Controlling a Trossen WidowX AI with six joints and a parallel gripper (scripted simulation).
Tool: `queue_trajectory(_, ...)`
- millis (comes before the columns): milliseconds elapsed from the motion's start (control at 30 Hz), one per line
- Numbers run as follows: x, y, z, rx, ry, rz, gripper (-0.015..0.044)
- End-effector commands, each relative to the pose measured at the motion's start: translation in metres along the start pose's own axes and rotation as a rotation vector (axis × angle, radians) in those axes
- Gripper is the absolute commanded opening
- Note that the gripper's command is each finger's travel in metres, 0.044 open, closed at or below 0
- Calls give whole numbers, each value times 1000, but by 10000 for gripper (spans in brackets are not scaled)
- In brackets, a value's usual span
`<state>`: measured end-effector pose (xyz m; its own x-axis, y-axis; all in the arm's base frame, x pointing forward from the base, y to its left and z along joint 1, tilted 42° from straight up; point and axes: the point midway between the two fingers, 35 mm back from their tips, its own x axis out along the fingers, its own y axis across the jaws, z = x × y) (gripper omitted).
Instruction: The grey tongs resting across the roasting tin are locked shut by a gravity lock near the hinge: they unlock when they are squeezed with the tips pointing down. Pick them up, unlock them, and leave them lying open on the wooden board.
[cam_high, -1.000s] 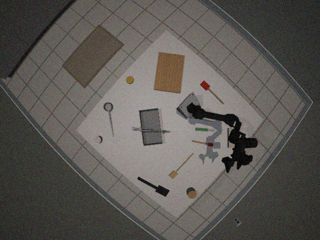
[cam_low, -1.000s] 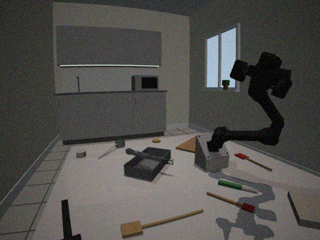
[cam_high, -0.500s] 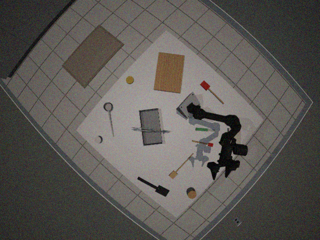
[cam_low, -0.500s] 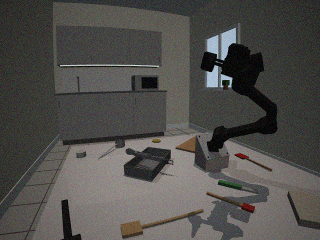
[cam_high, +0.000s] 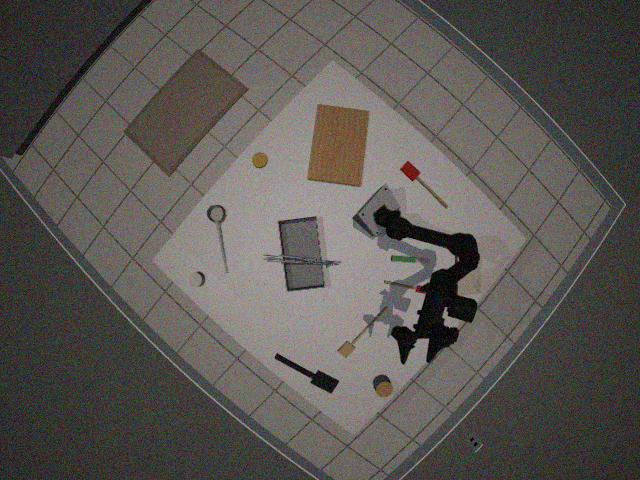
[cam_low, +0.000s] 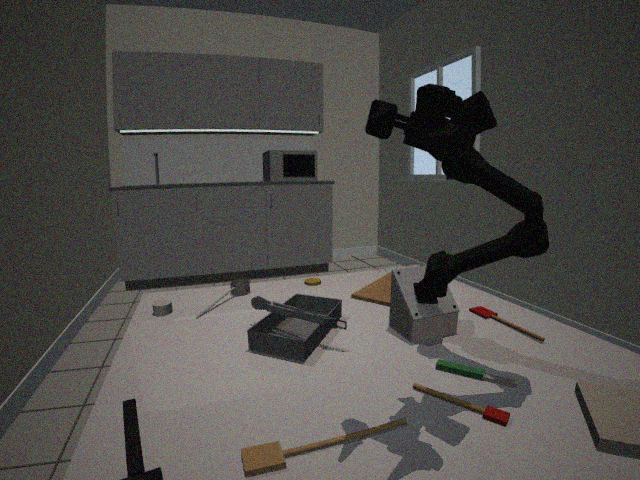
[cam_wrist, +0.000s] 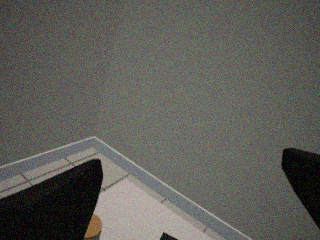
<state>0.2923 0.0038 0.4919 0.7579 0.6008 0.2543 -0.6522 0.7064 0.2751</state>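
Note:
The grey tongs (cam_high: 305, 260) (cam_low: 297, 311) lie across the roasting tin (cam_high: 302, 235) (cam_low: 273, 347), with both ends past its long walls. Their arms look close together, and a small loop shows at the end nearer the robot base. The wooden board (cam_high: 338, 144) (cam_low: 376, 291) lies flat behind the base, partly hidden by it in the exterior view. My gripper (cam_high: 416, 360) (cam_wrist: 192, 163) is open and empty. It is raised high above the front right of the table, far from the tongs. The wrist view shows mostly wall, and neither tongs nor board.
A green-handled tool (cam_high: 403, 258) (cam_low: 460, 369), a red-headed tool (cam_low: 496, 415) and a wooden spatula (cam_high: 346, 349) (cam_low: 263, 457) lie below the arm. A black spatula (cam_high: 324, 381) and a jar (cam_high: 383, 388) (cam_wrist: 93, 226) are near the front edge. A ladle (cam_high: 222, 242) lies left of the tin.

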Motion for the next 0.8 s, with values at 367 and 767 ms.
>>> queue_trajectory(367,23,-136,-72,-175,192,-248,440)
queue_trajectory(767,25,-226,-185,-457,573,-219,440)
